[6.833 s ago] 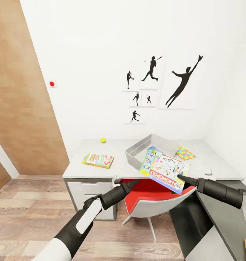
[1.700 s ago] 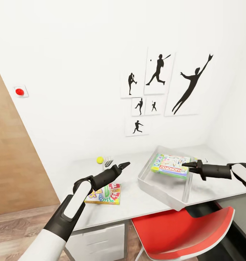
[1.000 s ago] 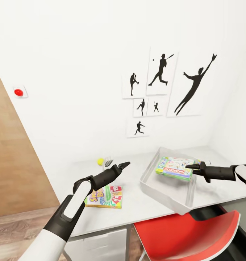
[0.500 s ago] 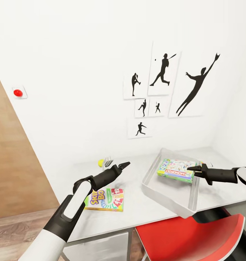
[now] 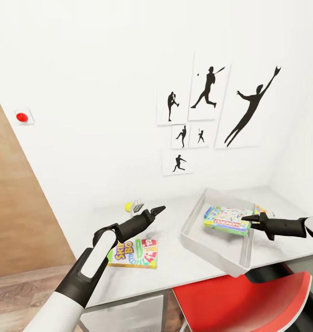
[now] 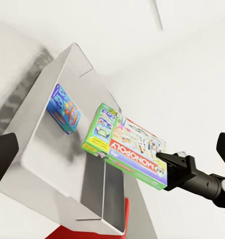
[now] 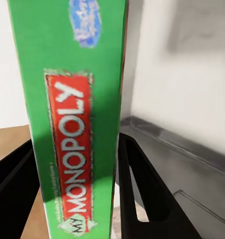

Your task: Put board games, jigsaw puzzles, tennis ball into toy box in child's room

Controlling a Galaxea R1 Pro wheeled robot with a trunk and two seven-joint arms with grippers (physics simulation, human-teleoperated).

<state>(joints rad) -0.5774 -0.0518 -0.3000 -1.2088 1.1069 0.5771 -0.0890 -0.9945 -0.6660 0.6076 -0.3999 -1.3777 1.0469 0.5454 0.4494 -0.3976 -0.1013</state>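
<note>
— Monopoly box (image 5: 227,219): where is it held?
— Over the toy box (image 5: 211,240), clamped by the right claw (image 5: 246,218).
— And the left claw (image 5: 158,210)?
— Raised above the tabletop (image 5: 174,263), fingers spread, nothing gripped.

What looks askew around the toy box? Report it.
The toy box sits skewed, one corner jutting past the table edge above the red chair. The right gripper holds the Monopoly box over it, not yet laid flat. A blue game box leans inside.

head cam high, wrist cams close, all share Monopoly box (image 5: 227,221)
</note>
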